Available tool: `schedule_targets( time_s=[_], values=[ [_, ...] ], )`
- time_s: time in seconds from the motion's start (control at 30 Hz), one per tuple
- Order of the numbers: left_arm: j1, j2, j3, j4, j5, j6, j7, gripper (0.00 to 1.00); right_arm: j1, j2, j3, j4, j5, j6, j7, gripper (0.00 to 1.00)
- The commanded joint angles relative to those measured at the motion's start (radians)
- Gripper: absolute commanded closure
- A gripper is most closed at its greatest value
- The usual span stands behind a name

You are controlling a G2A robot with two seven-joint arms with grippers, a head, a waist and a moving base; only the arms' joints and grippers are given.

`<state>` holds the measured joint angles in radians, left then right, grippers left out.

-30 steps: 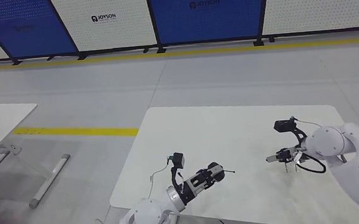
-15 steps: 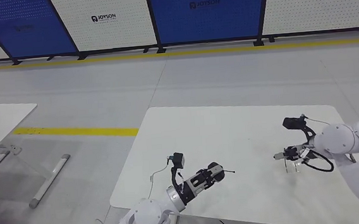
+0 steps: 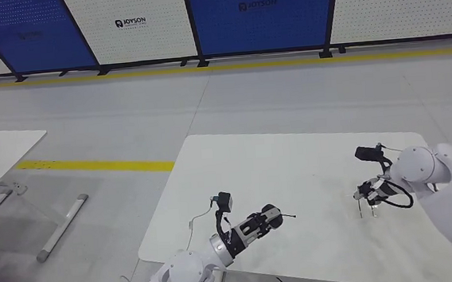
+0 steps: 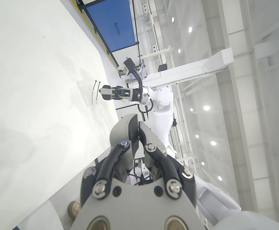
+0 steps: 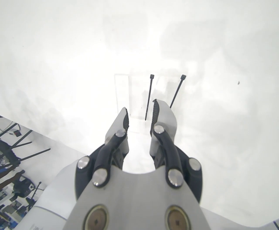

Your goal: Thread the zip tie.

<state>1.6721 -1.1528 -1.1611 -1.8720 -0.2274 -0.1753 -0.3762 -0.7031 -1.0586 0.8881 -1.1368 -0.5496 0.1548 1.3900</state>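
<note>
While the right gripper hangs open, two thin black plastic zip ties lie just ahead on a clear sheet, long axes pointing away, heads farthest; closed left gripper well apart.

You had the top camera looking down over the whole table; the left wrist camera faced across it from afar, the right hung close above, both catching the zip ties.

White desk. Toward its 3 o'clock edge lies a clear sheet, with two black ties side by side on it.
</note>
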Motion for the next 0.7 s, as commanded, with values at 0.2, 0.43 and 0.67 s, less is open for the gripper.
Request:
schedule_targets(
  time_s=[0.2,0.43,0.67],
  values=[
    [0.0,0.0,0.0,0.0,0.0,0.0,0.0,1.0,0.047,-0.02,-0.057,0.072,0.016,0.025,0.0,0.75],
    [0.0,0.0,0.0,0.0,0.0,0.0,0.0,1.0,0.075,-0.039,-0.095,0.129,0.025,0.036,0.0,0.73],
    [0.0,0.0,0.0,0.0,0.0,0.0,0.0,1.0,0.105,-0.064,-0.131,0.19,0.033,0.058,-0.005,0.71]
  ],
)
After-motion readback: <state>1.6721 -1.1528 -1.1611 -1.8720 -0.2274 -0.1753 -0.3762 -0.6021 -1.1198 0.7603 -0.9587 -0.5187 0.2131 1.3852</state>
